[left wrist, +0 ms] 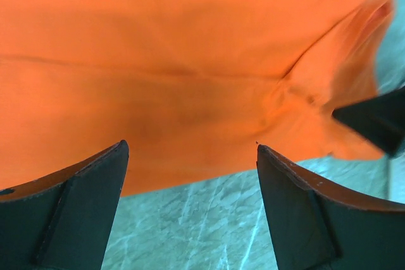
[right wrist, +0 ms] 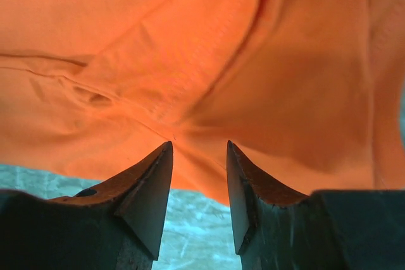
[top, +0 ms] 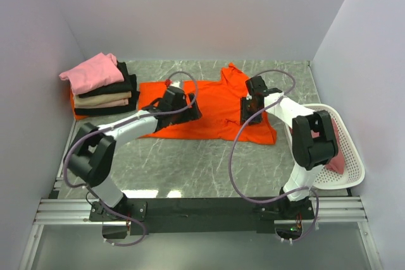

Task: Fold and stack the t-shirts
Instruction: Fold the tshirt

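Observation:
A large bright orange t-shirt point(top: 215, 109) lies spread on the marble table, one sleeve pointing to the back. My left gripper point(top: 190, 109) hovers over its left half. In the left wrist view that gripper point(left wrist: 190, 150) stands open, its fingers wide apart over the shirt's point(left wrist: 190, 61) near hem with nothing between them. My right gripper point(top: 248, 110) is over the shirt's right half. In the right wrist view it point(right wrist: 199, 147) is open with a narrower gap, above the creased orange cloth point(right wrist: 190, 42) and holding nothing.
A stack of folded t-shirts point(top: 104, 96) stands at the back left, a pink one point(top: 92, 73) on top of black and beige ones. A white lattice basket point(top: 362, 172) at the right edge holds a rose-red shirt point(top: 338, 156). Bare marble point(top: 209, 162) lies in front of the orange shirt.

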Available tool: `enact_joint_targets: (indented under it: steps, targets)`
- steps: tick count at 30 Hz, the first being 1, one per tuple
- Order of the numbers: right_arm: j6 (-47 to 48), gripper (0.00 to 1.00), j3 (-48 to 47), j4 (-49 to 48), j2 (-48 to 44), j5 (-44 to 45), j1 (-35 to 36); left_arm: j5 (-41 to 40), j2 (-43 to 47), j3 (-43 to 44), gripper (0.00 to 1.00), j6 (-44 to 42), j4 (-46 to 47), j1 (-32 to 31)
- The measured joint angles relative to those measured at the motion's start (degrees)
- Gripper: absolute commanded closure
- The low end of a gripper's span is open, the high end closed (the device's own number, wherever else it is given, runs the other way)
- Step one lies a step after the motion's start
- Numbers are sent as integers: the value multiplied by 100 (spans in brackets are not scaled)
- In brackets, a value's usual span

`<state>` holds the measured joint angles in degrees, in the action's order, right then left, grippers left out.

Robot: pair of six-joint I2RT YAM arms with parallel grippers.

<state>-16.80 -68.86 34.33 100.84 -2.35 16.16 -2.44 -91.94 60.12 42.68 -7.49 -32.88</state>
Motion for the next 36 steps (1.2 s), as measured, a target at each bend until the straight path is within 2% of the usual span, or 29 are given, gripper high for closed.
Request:
enact_joint_targets:
  steps: [5, 15, 17, 20, 24, 27, 33, 35, 36]
  targets:
    - [-7, 54, -11, -208, 125, -195, 9, -7, -433, -177, 12, 98, 245, -282]
    - [-31, 55, -136, -415, 601, -356, 9, -140, -610, -592, 12, 197, 608, -374]
    - [-31, 59, -136, -433, 625, -374, 9, -160, -614, -684, 12, 203, 636, -389]
    - [-44, 71, -140, -461, 627, -398, 9, -201, -614, -763, 12, 212, 734, -400]
    - [-37, 96, -306, -437, 702, -435, 9, -236, -590, -870, 12, 225, 894, -407]
    - [-26, 99, -601, -352, 824, -437, 9, -262, -535, -1003, 12, 264, 1064, -409]
    - [0, 98, -1493, -28, 1086, -415, 9, -328, -433, -1261, 12, 369, 1405, -413]
    - [20, 92, -1873, 55, 1211, -424, 9, -345, -417, -1314, 12, 378, 1473, -413]
    - [39, 85, -2070, 116, 1300, -448, 9, -348, -413, -1331, 12, 382, 1502, -415]
